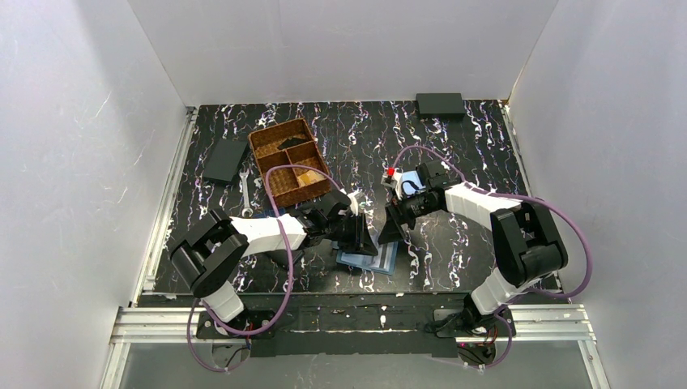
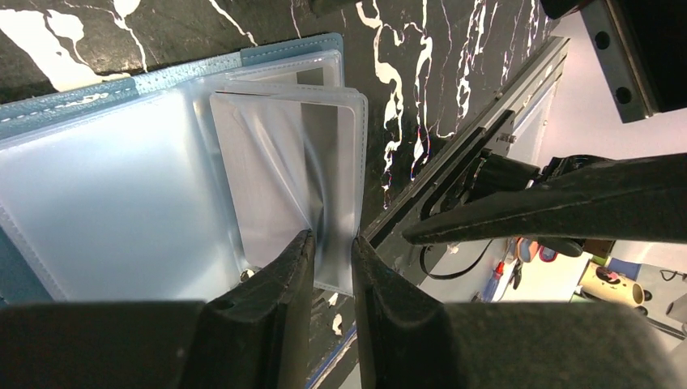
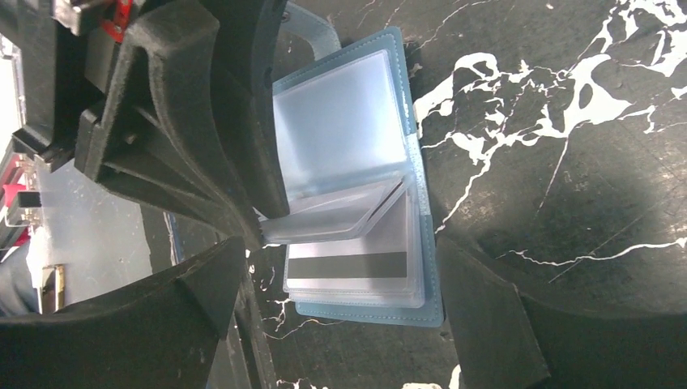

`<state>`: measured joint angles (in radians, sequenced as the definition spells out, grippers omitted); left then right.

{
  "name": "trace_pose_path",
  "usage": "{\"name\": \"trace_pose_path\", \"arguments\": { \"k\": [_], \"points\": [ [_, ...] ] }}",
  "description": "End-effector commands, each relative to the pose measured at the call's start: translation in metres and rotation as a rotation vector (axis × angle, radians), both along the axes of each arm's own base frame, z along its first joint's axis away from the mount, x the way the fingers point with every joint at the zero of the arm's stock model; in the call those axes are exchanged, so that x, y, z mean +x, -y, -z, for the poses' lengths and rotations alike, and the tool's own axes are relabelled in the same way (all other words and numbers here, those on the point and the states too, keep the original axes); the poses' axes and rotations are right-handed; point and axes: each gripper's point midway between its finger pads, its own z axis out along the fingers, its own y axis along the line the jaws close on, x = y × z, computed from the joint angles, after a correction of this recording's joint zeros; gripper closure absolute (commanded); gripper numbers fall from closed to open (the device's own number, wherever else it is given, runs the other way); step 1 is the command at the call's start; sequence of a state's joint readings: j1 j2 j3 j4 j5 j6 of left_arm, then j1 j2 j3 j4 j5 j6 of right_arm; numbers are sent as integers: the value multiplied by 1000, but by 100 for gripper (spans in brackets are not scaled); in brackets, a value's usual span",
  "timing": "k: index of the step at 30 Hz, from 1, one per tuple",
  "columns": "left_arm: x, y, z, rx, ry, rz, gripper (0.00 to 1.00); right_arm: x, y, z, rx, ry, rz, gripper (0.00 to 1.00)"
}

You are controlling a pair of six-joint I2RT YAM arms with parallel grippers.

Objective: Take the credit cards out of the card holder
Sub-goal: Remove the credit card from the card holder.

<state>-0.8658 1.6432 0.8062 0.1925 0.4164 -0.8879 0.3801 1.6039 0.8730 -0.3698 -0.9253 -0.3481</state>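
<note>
In right wrist view, dark-striped credit card (image 3: 348, 265)

Card holder (image 1: 387, 259) on the table (image 1: 454, 162)
Beneath my left end effector (image 2: 332, 251) and right end effector (image 3: 344, 251); basket (image 1: 262, 162) behind the left.

Even bright light; glare whitens the card holder (image 2: 121, 194).

Marbled table (image 1: 454, 162) bears card holder (image 1: 386, 259), basket (image 1: 301, 185), wrench (image 1: 245, 193), black wallets (image 1: 224, 160).
</note>
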Motion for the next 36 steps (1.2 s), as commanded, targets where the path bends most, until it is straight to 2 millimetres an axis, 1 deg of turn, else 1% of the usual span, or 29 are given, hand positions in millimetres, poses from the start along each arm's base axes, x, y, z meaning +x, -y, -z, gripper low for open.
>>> {"name": "trace_pose_path", "arguments": {
  "k": [1,2,6,12,16,21,23,27,31,36],
  "points": [
    [-5,-11,11,27,-27,-5,100,5,1,5,-27,22,-4,6],
    [-5,-11,10,26,-26,-9,100,6,0,4,-23,32,-23,7],
    [-5,-15,9,22,-28,-26,100,-4,4,0,-17,32,-102,7],
    [-9,-16,5,-10,-43,-41,100,-1,5,2,-30,58,-72,7],
    [-10,-18,8,-17,-62,-53,100,-2,3,2,-16,40,-73,7],
    [-11,-20,14,-11,-84,-56,100,-3,-6,-7,43,-9,-56,4],
    [-11,-20,15,-10,-89,-56,100,0,-9,-9,55,-15,-31,3],
    [-11,-19,17,-9,-94,-57,100,9,-10,-5,38,-18,29,2],
    [-10,-18,15,-13,-92,-56,100,13,-9,2,5,-20,61,5],
    [-10,-18,15,-16,-93,-57,100,16,-7,11,-42,-10,80,13]
  ]
}}
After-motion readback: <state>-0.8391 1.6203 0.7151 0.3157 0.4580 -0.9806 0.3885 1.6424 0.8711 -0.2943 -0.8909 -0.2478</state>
